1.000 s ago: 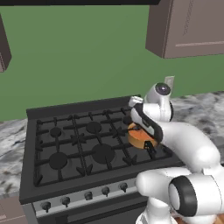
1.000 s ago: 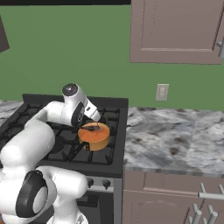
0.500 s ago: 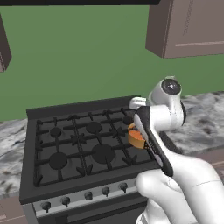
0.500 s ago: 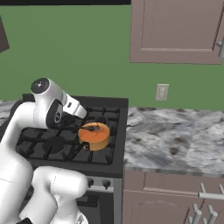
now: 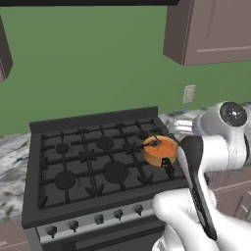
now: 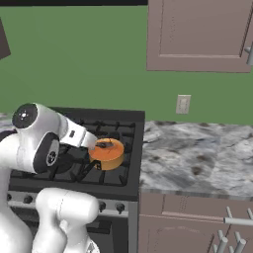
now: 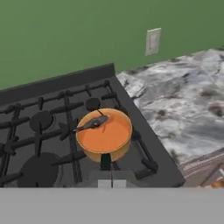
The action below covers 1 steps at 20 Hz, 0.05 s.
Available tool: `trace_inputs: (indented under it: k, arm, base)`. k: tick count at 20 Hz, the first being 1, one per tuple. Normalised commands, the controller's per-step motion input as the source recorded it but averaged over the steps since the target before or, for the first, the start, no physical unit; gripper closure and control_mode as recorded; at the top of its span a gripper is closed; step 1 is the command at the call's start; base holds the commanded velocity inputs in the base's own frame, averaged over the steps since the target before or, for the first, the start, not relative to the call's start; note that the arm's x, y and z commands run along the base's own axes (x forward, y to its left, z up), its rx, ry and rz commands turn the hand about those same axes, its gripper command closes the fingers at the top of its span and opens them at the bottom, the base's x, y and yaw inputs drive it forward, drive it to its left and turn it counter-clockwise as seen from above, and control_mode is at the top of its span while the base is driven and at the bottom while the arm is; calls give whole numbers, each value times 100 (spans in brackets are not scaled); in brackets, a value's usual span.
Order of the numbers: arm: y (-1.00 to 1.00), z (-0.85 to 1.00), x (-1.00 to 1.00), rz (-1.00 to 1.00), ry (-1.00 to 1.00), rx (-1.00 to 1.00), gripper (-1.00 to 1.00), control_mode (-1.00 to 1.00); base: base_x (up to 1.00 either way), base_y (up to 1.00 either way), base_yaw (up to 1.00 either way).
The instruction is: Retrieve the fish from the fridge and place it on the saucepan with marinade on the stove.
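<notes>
fish: the fish (image 7: 92, 124) lies on top of the saucepan (image 7: 105, 136), resting across its rim on the side toward the middle of the stove, with the tail end reaching out over the edge; in the right base view the fish (image 6: 105, 145) shows as a small dark sliver on the orange top.
saucepan: it sits on a burner along the stove's counter-side edge, its thin dark handle pointing back toward the hand.
stove: the stove (image 5: 88, 166) has nothing else standing on its grates.
fish from pincer: ahead of and below the pincer (image 7: 109, 183), well apart, nothing between them.
long axis: across the hand's line of sight, slightly slanted.
pincer: fingers together, holding nothing.
arm: the single arm is drawn back toward the base, with its wrist off to the right of the pan in the left base view.
change: a second ago the hand hung right over the pan; half a second ago it had lifted; now it stands higher and farther back, and pan and fish have not shifted.
judgement: the placing looks done, and what remains is only to clear away.
</notes>
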Motion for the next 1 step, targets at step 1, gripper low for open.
trace_inputs:
  k: [1]
  arm:
    - [-56, 0, -100, 0, -69, 19, 100, -100]
  base:
    - [0, 0, 0]
